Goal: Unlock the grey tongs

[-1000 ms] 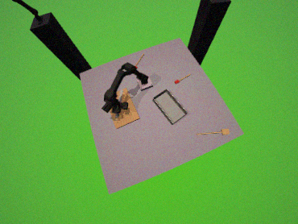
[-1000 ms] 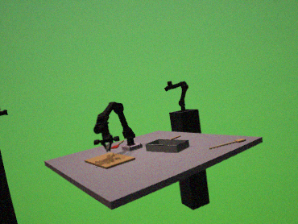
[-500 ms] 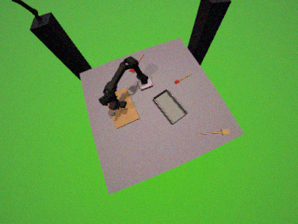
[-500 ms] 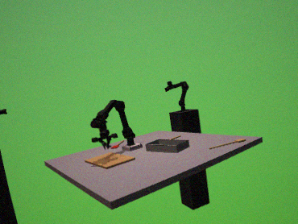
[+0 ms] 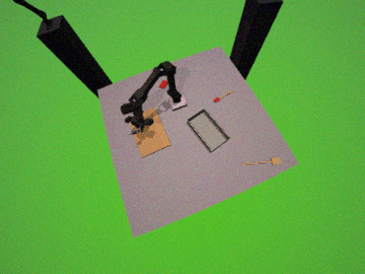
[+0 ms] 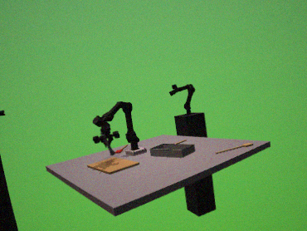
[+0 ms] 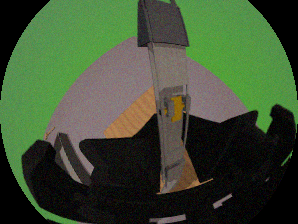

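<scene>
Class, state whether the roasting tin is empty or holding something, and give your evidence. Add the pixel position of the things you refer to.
Empty: in the top view, the roasting tin (image 5: 188,121) (image 6: 172,153) shows only its plain grey floor inside the dark walls.

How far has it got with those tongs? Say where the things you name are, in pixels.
Done: the grey tongs (image 7: 170,70) are out of the roasting tin (image 5: 211,151) (image 6: 172,153).
In hand: the jaws (image 5: 141,129) hold them up near the wooden board (image 5: 157,144) (image 6: 113,165) (image 7: 131,116).
Left: laying them open on it; whether they're unlocked, I can't tell.
</scene>
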Robot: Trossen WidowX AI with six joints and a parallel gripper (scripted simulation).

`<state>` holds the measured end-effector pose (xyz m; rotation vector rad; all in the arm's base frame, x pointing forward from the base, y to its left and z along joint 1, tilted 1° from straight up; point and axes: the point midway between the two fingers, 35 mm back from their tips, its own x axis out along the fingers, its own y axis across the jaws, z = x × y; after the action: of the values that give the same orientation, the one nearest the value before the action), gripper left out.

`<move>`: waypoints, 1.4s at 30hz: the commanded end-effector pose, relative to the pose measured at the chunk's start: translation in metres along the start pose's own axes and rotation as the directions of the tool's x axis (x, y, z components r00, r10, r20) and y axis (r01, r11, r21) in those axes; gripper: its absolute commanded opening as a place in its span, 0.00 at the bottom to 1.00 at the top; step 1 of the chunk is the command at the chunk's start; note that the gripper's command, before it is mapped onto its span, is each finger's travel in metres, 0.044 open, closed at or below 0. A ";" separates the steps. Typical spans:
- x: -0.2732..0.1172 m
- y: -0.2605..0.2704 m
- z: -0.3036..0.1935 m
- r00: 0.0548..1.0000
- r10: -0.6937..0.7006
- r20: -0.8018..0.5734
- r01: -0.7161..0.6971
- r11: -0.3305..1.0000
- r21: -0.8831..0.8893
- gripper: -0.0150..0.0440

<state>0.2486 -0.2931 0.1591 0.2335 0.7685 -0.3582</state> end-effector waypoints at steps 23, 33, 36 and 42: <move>-0.071 0.019 0.018 0.891 0.063 0.450 -0.002 0.991 -0.134 0.00; -0.071 0.019 0.018 0.891 0.063 0.450 -0.002 0.991 -0.134 0.00; -0.071 0.019 0.018 0.891 0.063 0.450 -0.002 0.991 -0.134 0.00; -0.071 0.019 0.018 0.891 0.063 0.450 -0.002 0.991 -0.134 0.00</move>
<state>0.2200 -0.2662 0.2214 0.0349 0.3301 -0.3175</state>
